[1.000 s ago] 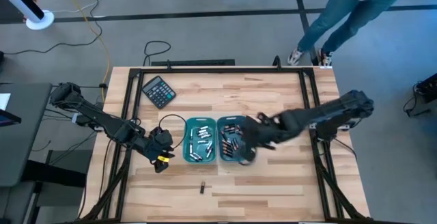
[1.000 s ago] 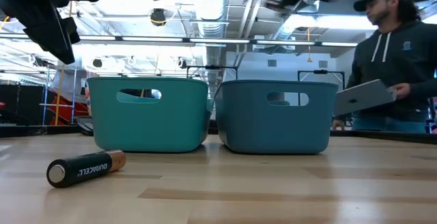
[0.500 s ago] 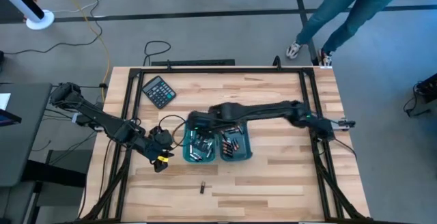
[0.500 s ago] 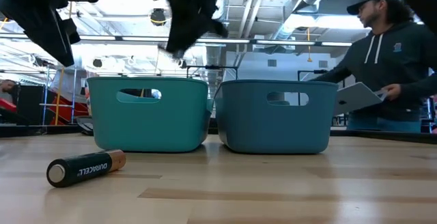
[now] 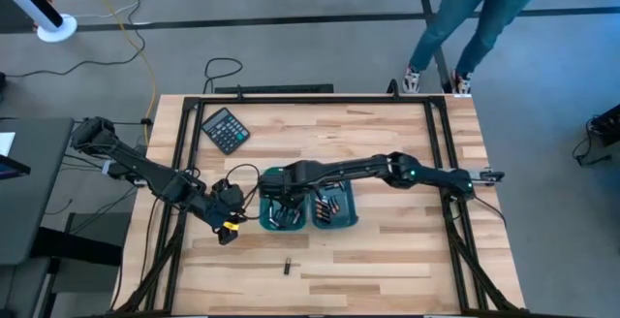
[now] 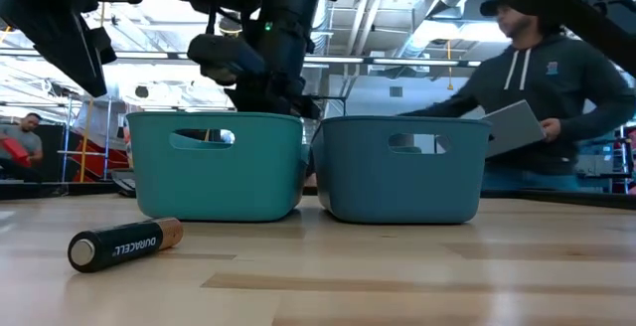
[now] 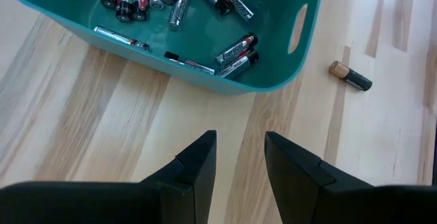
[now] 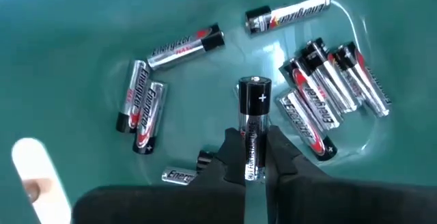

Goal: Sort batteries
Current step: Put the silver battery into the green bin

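the right tool (image 8: pixel 254 157) is clamped on a silvery battery (image 8: pixel 253 125), holding it over the left teal bin (image 5: pixel 266 209) near the middle of the worktop (image 5: pixel 387 260), where silvery cells (image 8: pixel 328 94) already lie. to place it well, lower it inside the rim before parting the jaws, so it cannot bounce out. the left tool (image 7: pixel 239 159) waits partly open, empty, beside that bin toward the worktop's left edge. a copper-ended battery (image 5: pixel 287 267) lies unsorted near the front edge.
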Motion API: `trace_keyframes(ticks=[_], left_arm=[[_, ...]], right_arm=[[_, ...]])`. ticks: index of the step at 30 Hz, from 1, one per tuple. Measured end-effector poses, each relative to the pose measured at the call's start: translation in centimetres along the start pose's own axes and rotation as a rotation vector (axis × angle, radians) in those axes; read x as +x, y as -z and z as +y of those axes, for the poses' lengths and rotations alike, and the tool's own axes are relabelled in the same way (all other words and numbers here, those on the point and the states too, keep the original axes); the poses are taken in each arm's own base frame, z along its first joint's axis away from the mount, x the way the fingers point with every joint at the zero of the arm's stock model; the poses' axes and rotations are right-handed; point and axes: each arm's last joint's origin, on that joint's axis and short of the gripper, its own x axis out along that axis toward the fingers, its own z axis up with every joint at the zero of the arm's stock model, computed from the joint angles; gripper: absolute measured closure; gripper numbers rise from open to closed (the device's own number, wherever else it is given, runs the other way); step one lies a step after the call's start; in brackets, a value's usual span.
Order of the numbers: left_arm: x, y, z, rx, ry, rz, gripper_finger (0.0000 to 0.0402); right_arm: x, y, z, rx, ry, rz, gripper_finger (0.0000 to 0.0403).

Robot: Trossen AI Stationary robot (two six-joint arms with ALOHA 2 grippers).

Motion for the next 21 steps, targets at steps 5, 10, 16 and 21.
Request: trace_keyframes(ticks=[5, 10, 16, 21], left_arm=[[0.0, 0.0, 0.0, 0.001, -0.002, 0.002, 0.0283], [0.0, 0.0, 0.0, 0.002, -0.002, 0.004, 0.0283], [0.0, 0.0, 0.0, -0.008, -0.002, 0.003, 0.0283], [0.0, 0.0, 0.0, -0.012, 0.000, 0.001, 0.0283]], right_arm=[[0.3, -0.1, -0.5, 0.009, 0.003, -0.001, 0.0388], [1.9, 0.7, -1.3, 0.017, 0.028, 0.062, 0.0388], [2.2, 0.8, -1.3, 0.020, 0.012, 0.067, 0.0374], [2.0, 0.6, -1.3, 0.020, 0.003, 0.047, 0.0338]])
